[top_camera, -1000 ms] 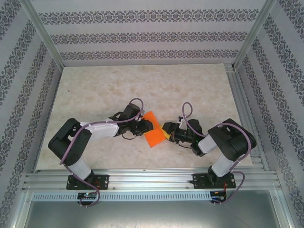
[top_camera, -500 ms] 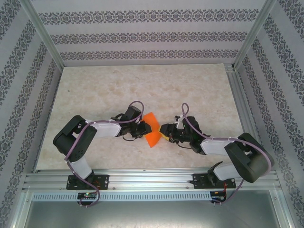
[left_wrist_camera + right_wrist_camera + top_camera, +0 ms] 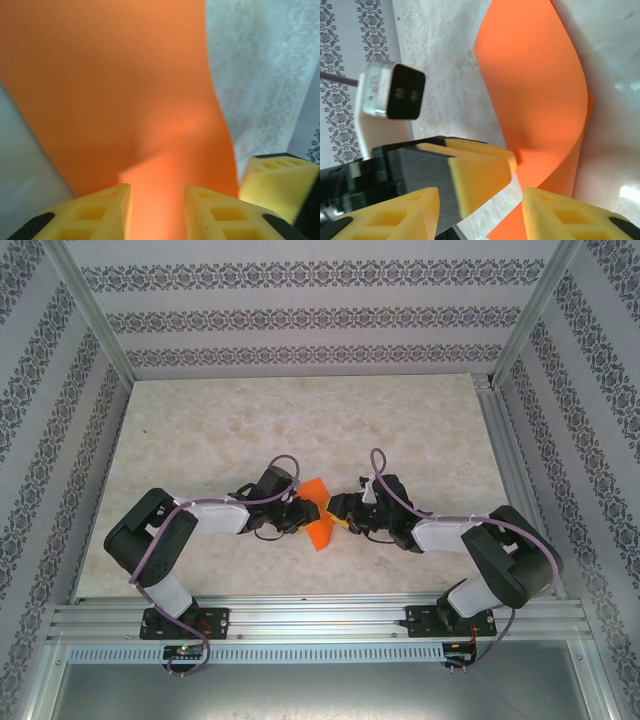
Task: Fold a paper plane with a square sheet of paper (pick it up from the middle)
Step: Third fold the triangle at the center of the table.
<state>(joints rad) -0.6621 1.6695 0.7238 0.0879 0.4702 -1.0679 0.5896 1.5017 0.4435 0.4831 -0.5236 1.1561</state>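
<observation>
The square sheet of paper [image 3: 318, 516] is bright orange and stands curled up off the table between my two grippers, bent into a curve [image 3: 535, 90]. My left gripper [image 3: 300, 510] meets it from the left. Its yellow fingers stand a little apart [image 3: 157, 192], and the orange sheet [image 3: 125, 100] spans the gap just beyond them. My right gripper [image 3: 339, 513] faces it from the right, partly open. The left gripper's fingertips [image 3: 485, 175] and the sheet's lower edge sit between its jaws. One right fingertip [image 3: 277, 180] shows beside the sheet.
The beige marble-patterned table [image 3: 300, 420] stretches behind and to both sides. Patterned walls close it in on three sides, with metal posts at the corners. An aluminium rail [image 3: 320, 618] carrying both arm bases runs along the near edge.
The right arm has reached further left toward the sheet. The sheet has curled tighter and looks narrower from above. The left fingers have parted slightly.
</observation>
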